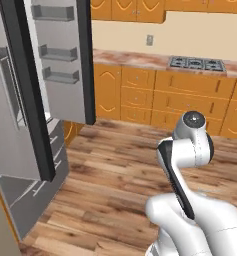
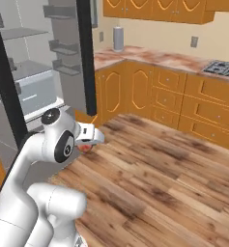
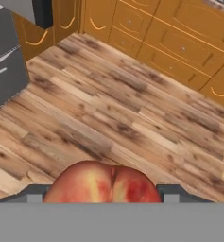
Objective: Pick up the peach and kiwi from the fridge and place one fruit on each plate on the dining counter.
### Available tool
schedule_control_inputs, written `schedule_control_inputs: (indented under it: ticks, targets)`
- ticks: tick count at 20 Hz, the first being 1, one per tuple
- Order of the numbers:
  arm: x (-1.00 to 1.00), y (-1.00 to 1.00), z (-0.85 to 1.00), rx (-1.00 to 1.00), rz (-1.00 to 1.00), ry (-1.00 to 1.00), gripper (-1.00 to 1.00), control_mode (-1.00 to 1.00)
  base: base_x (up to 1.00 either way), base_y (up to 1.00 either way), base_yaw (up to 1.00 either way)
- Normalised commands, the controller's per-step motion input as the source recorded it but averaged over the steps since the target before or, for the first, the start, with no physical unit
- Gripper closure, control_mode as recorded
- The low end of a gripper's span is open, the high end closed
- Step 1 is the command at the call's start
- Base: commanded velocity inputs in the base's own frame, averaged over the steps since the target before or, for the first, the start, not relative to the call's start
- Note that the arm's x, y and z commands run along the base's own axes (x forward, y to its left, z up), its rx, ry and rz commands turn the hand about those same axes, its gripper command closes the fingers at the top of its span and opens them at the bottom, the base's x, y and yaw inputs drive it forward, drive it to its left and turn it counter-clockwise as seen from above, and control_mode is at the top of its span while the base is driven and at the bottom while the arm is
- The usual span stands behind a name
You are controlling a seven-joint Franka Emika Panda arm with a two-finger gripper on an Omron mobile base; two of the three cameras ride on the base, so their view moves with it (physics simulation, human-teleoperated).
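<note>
Reddish-pink, with a yellow-orange blush and a crease down its middle, the round peach (image 3: 103, 183) sits at the bottom of the hand view, seated between the two dark finger tips, so the two-finger gripper (image 3: 103, 197) is clamped on the fruit with its jaws partly spread around it. In the right base view a small patch of the same red fruit (image 2: 87, 145) shows under the white hand (image 2: 89, 134), held above the brown plank floor (image 2: 150, 173) and well clear of it. Behind and to the left stands the tall grey fridge (image 1: 20, 125), its dark-edged door (image 1: 65, 60) swung open and its grey door bins visible; the peach is already outside the appliance. Orange wooden wall cabinets (image 1: 190, 100) with a pinkish marbled top and a steel cooktop (image 1: 197, 63) line the far side. Judged from this, the step in hand is the carry of the first fruit from the fridge toward the dining counter. The next move calls for the base to turn away from the fridge, bring a plate within reach, keep the grip firm in transit, then lower the peach onto a plate before releasing. The kiwi remains to be fetched.
</note>
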Motion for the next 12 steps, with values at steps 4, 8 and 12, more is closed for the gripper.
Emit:
schedule_control_inputs:
  ticks: [4,8,12]
  targets:
    - [0.00,0.00,0.00,0.00,0.00,0.00,1.00,1.00,-0.71,0.09,-0.34]
    - [0.00,0.00,0.00,0.00,0.00,0.00,1.00,1.00,-0.69,0.00,-0.33]
    - [0.00,0.00,0.00,0.00,0.00,0.00,1.00,1.00,-0.75,0.00,-0.32]
